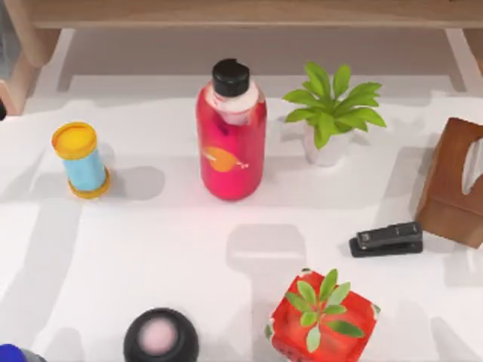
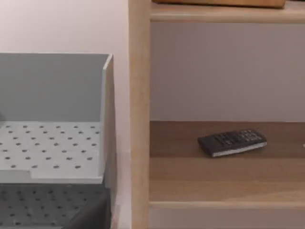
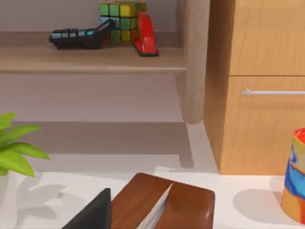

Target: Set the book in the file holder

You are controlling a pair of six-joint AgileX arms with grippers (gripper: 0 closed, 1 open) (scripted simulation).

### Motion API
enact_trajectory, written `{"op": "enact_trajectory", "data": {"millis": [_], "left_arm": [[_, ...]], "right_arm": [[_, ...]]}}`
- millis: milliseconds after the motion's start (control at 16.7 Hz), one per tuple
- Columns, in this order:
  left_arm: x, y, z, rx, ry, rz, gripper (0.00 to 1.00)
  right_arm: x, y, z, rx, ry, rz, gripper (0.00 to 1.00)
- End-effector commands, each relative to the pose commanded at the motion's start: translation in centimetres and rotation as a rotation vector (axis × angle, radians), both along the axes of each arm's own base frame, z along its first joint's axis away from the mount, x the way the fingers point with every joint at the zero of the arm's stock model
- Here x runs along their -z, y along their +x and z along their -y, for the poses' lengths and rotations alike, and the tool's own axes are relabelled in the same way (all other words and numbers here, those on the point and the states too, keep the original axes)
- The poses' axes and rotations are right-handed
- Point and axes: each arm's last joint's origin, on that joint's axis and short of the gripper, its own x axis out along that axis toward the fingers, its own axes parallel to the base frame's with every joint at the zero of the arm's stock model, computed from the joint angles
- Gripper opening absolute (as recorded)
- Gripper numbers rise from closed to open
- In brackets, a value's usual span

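The grey perforated metal file holder (image 2: 52,148) stands at the left of the left wrist view, beside a pale wooden shelf post (image 2: 139,114). No black book is to be seen, so I judge searching comes first. The white bench (image 1: 151,249) carries a glossy red bottle (image 1: 231,136) and a small black stapler (image 1: 386,239). Whether either arm's jaws are open, I cannot tell.

On the surface (image 1: 151,249), a bottle (image 1: 231,136) stands centrally, with a canister (image 1: 81,161) to its left and a potted plant (image 1: 329,113) to its right. A stapler (image 1: 386,239) lies just beside a tissue box (image 1: 455,183) at the right edge. A second plant (image 1: 323,317) sits in front.
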Motion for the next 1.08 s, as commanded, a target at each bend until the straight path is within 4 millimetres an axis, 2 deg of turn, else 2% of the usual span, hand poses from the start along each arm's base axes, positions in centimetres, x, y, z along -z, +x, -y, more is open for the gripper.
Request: {"op": "enact_trajectory", "data": {"millis": [240, 360, 480, 660, 780, 960, 1080], "left_arm": [[-7.9, 6.6, 3.2, -0.005, 0.0, 0.001, 1.0], [-10.7, 10.6, 5.7, -0.008, 0.001, 0.0, 1.0], [-12.4, 14.6, 8.8, -0.011, 0.001, -0.001, 1.0], [-13.1, 19.8, 13.7, -0.015, 0.002, -0.002, 1.0], [-12.8, 22.5, 16.8, -0.014, 0.001, 0.001, 1.0], [-11.9, 24.9, 20.6, -0.012, -0.001, 0.007, 1.0], [-11.3, 25.6, 22.2, -0.009, -0.002, 0.01, 1.0]], "right_arm": [[0.0, 0.0, 0.0, 0.0, 0.0, 0.0, 1.0], [0.0, 0.0, 0.0, 0.0, 0.0, 0.0, 1.0], [0.0, 0.0, 0.0, 0.0, 0.0, 0.0, 1.0], [0.0, 0.0, 0.0, 0.0, 0.0, 0.0, 1.0], [0.0, 0.0, 0.0, 0.0, 0.0, 0.0, 1.0], [0.0, 0.0, 0.0, 0.0, 0.0, 0.0, 1.0], [0.0, 0.0, 0.0, 0.0, 0.0, 0.0, 1.0]]}}
